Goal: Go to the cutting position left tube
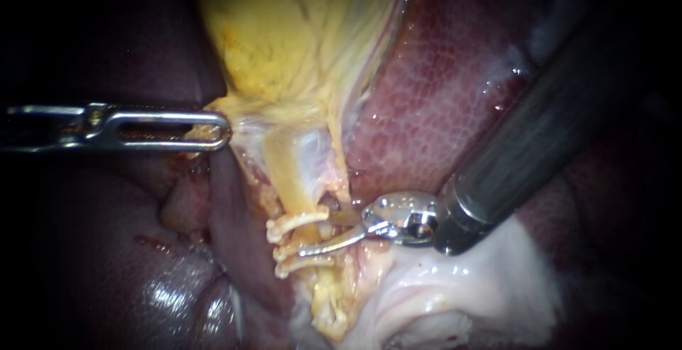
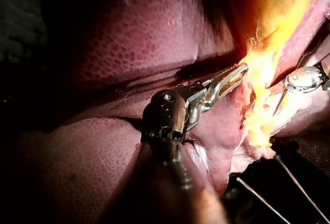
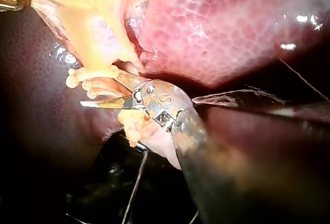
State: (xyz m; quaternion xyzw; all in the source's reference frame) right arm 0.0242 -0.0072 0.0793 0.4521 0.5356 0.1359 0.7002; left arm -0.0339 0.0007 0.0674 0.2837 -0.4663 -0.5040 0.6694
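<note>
The yellow gallbladder (image 1: 298, 45) hangs from the top of the endoscope view and narrows into a pale tube (image 1: 290, 179). Three whitish clips (image 1: 293, 223) cross that tube. My left instrument (image 1: 213, 130) comes in flat from the left, its slotted jaws shut on the gallbladder's lower edge (image 2: 242, 69). My right instrument (image 1: 316, 233) enters from the upper right. Its two thin blades are open astride the tube, between the upper clip and the two lower clips (image 1: 302, 259). In the right wrist view one blade (image 3: 100, 102) lies just under the clips (image 3: 87, 74).
Dark red liver (image 1: 440, 87) fills the area right of the gallbladder, and more liver (image 1: 106, 250) lies lower left. Pale white tissue (image 1: 440, 293) sits under my right instrument's shaft (image 1: 540, 123). Thin threads (image 2: 289, 177) run below the tissue.
</note>
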